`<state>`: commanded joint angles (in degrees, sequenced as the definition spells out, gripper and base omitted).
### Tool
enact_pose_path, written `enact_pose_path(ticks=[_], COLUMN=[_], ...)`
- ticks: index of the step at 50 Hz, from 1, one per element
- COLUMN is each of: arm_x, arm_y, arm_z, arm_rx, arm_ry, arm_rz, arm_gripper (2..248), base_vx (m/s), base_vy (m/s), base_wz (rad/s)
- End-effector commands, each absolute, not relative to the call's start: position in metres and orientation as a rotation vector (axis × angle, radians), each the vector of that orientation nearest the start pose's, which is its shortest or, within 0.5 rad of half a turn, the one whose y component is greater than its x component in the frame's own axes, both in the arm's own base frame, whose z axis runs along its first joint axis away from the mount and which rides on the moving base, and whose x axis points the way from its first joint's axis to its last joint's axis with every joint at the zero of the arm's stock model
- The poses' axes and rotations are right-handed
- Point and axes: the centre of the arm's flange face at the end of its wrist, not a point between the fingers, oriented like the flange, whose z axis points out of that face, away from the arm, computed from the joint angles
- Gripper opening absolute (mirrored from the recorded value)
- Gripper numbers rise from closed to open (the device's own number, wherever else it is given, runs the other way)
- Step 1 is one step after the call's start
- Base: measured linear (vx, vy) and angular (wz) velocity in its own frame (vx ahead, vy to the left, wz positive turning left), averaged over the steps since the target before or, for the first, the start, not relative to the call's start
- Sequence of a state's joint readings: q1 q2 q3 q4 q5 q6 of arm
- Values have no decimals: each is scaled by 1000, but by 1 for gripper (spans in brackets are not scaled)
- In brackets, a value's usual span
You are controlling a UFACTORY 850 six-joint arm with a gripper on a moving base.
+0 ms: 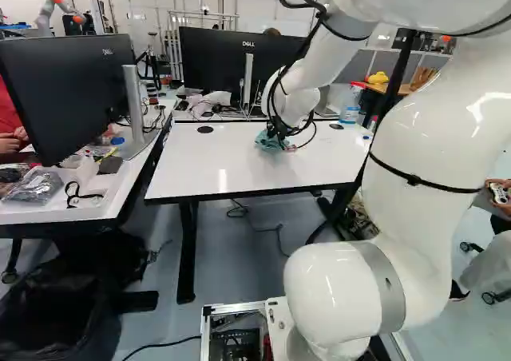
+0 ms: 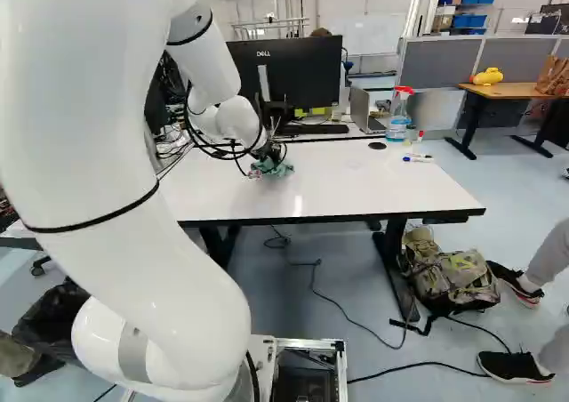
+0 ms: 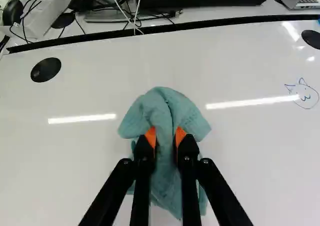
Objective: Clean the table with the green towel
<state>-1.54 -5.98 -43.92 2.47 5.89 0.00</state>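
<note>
Table is lying at my 12 o'clock. Gripper is pinching green towel from both sides; towel's bunching onto table approx. mid-top. Judging I'm in wiping step, cloth down. Blue doodle is sitting btwn 2 & 3 o'clock off gripper (12 = straight ahead), well apart from cloth. Next move's calling for light pressure, sweeping that way over ink, prob. several passes, w/o losing grip.
</note>
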Motion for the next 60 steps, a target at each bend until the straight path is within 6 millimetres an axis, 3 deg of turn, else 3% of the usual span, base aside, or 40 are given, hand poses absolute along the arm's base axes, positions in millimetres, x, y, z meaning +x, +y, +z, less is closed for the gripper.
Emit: enact_pose_path(ticks=[42, 60], arm_x=[525, 539], arm_y=[-65, -95], arm_z=[491, 490], arm_rx=[-2872, -2882], arm_ry=[242, 316], arm_rz=[-1342, -1357], arm_gripper=[61, 61], base_vx=[0, 0], base_vy=[0, 0], base_wz=[0, 0])
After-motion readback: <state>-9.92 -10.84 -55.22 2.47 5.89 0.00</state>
